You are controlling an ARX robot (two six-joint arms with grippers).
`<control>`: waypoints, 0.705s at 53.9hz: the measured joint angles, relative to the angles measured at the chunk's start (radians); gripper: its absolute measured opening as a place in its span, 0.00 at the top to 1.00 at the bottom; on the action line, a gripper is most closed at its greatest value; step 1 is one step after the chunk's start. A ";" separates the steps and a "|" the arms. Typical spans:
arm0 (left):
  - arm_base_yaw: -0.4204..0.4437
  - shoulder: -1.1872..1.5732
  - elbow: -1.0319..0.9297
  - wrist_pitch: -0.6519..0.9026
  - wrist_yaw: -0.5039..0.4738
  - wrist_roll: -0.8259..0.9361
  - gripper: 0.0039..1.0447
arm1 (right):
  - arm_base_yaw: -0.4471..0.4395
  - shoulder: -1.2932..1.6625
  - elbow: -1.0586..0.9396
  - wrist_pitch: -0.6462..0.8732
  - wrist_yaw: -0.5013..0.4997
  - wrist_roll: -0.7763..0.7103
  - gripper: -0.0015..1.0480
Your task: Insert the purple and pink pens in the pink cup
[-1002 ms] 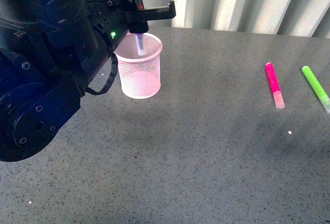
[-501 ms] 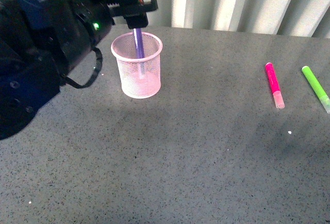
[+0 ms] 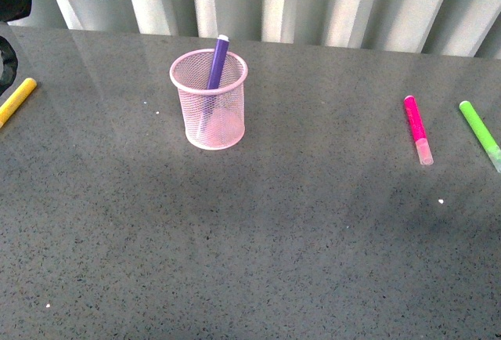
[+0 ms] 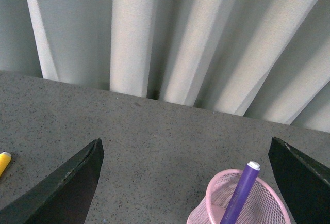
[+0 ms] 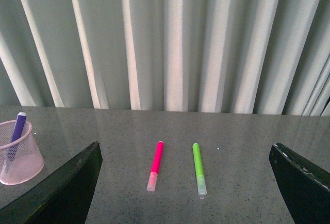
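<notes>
Inside pink cup (image 3: 223, 117): purple pen (image 3: 218, 62) now released | left tool (image 4: 185, 140) withdrawn, wide; right tool (image 5: 185, 145) wide

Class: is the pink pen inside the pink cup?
No, the pink pen lies on the table, well right of the pink cup.

Purple pen (image 5: 16, 130) leans in pink cup (image 5: 23, 164); pink pen (image 5: 155, 165) lies beside green marker (image 5: 198, 168).

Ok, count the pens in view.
4. The purple pen stands in the cup. The pink pen lies at right, with the green pen right of it. The yellow pen is at far left. None seems hidden.
</notes>
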 joint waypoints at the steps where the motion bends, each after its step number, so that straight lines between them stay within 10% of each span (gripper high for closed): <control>1: 0.000 0.000 0.000 0.000 0.000 0.000 0.06 | 0.000 0.000 0.000 0.000 0.000 0.000 0.07; 6: 0.000 0.010 -0.005 0.013 -0.006 0.023 0.08 | 0.000 0.000 0.000 0.000 0.000 0.000 0.07; 13: 0.019 -0.009 -0.112 0.208 -0.010 0.140 0.29 | 0.000 0.000 0.000 0.000 0.001 0.000 0.07; 38: 0.117 -0.345 -0.418 0.182 0.080 0.199 0.97 | 0.000 0.000 0.000 0.000 0.000 0.000 0.07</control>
